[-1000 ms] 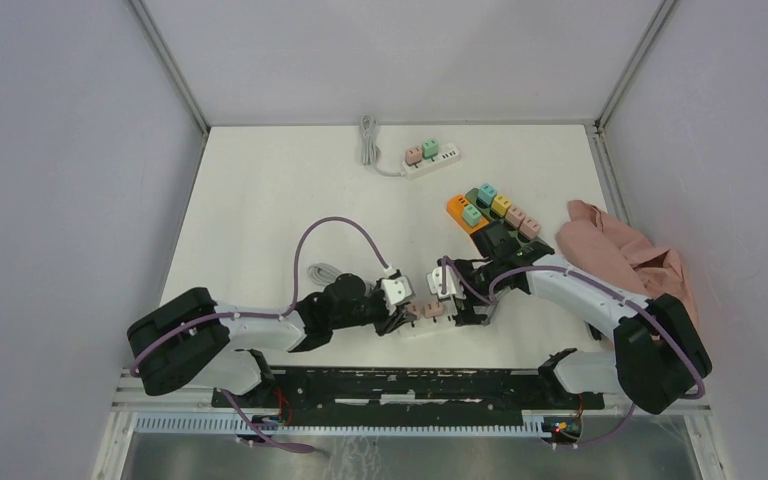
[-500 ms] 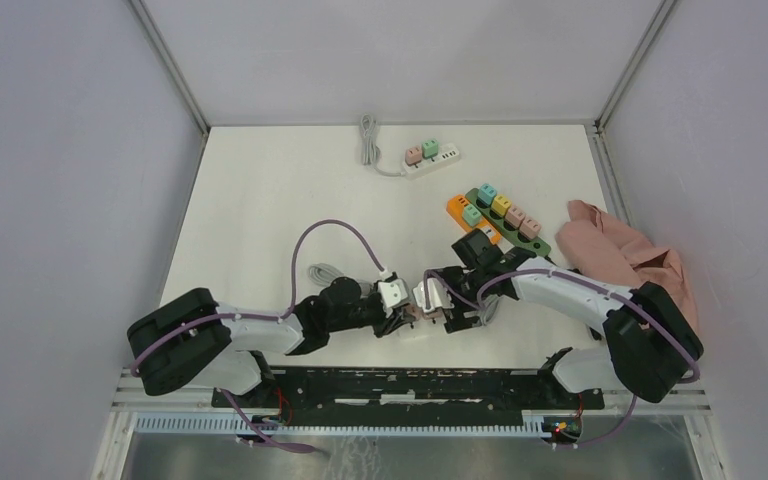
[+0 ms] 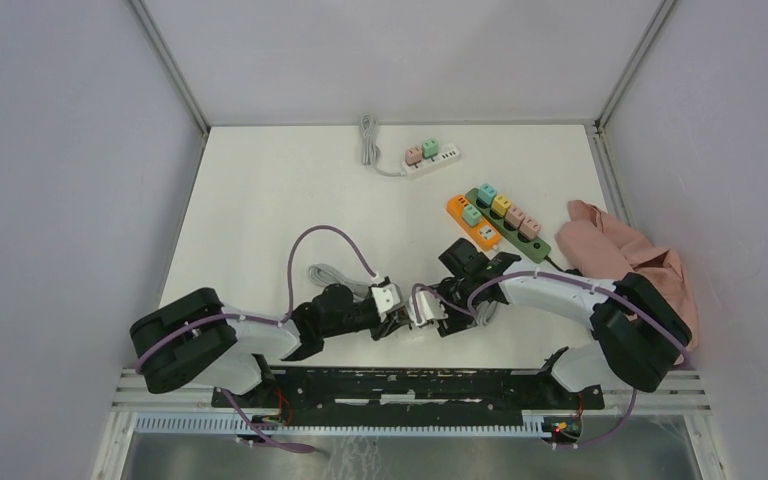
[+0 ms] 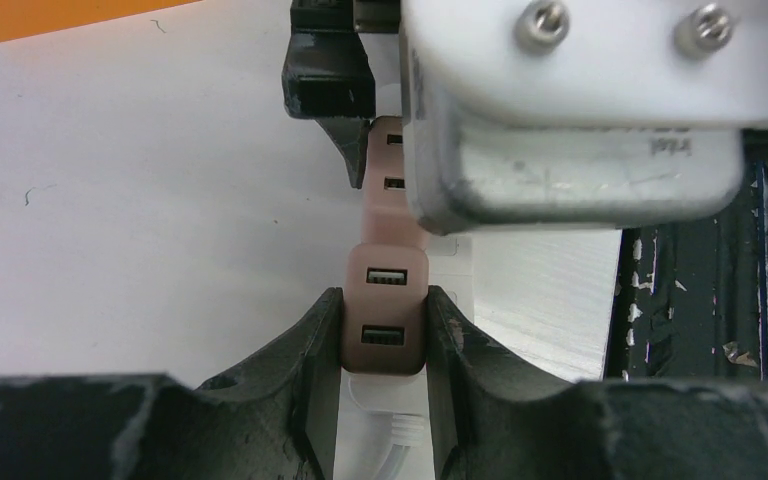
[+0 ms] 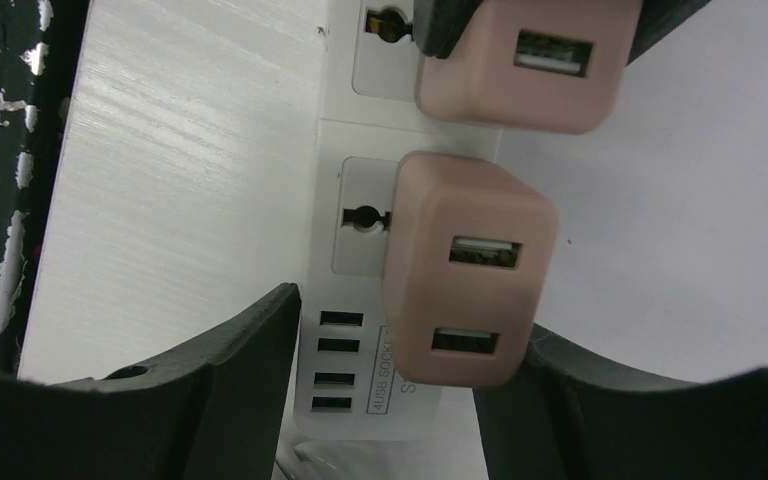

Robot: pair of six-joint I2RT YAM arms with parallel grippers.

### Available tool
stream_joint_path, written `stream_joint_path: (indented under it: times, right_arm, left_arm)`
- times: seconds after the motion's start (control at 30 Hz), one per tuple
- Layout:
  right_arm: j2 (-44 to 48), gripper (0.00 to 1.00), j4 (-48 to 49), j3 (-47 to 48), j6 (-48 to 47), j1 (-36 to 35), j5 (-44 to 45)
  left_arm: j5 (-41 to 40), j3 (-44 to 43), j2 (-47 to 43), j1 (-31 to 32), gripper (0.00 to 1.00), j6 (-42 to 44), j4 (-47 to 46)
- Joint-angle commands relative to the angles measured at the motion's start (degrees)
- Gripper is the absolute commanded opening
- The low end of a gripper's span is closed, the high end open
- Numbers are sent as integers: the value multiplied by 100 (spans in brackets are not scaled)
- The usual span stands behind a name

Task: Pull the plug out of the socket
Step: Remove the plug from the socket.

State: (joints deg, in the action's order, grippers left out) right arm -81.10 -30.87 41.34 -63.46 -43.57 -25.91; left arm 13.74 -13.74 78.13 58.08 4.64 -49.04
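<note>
- Pink plastic cube plug with two USB ports (image 5: 470,260) is seated in the white plastic power strip (image 5: 345,385), at the near edge of the white table (image 5: 680,200), between the two arms.
- Likely light, rigid and smooth-sided. Prong friction holds it, so the strip may lift with it. Best hold: the two flat side faces.
- Right gripper (image 5: 410,320) straddles it with jaws apart, one finger close by the plug and the other over the strip; not yet pinching.
- Left gripper (image 4: 385,305) is clamped on the neighbouring second pink cube plug (image 4: 384,345), probably bracing the strip.
- Both arms are low, reaching inward, wrists nose to nose.
</note>
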Motion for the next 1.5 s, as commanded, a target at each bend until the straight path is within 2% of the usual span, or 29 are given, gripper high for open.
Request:
stream_joint_path:
  times: [0.0,0.1,0.3,0.4,0.5,0.7,0.93,1.03,1.17,1.27,1.47]
  right_arm:
    - [-91,64,124,193,255,-94,215]
    - [-144,57,167,264,448,-121,244]
    - [-210,27,169,425,855,-125,314]
    - [-234,15,128,476,946,-121,260]
    - [-290,9,52,550,1013,-125,210]
    - [-369,5,11,594,1028,-125,362]
    - [-419,1,26,564,950,-135,600]
    - [-465,1,13,600,958,-158,649]
    - [-477,0,-11,630,1014,-169,667]
    - [-485,0,-38,660,1037,-157,662]
    - [-503,0,-176,694,918,-164,623]
  left_arm:
    - [-1,11,84,87,3,-192,-781]
    - [-31,20,131,110,3,-196,-883]
    - [-44,73,150,146,3,-170,-987]
    - [110,184,224,142,3,-156,-1419]
    - [152,272,432,145,3,-289,-1982]
    - [-140,362,595,147,3,-681,-2735]
    - [-1181,336,101,137,3,-558,-1644]
    - [-932,247,-94,142,3,-469,-1311]
    - [-195,363,-113,232,3,178,-1485]
    - [-124,244,-168,295,3,489,-1043]
    - [-398,102,-149,250,3,-157,-972]
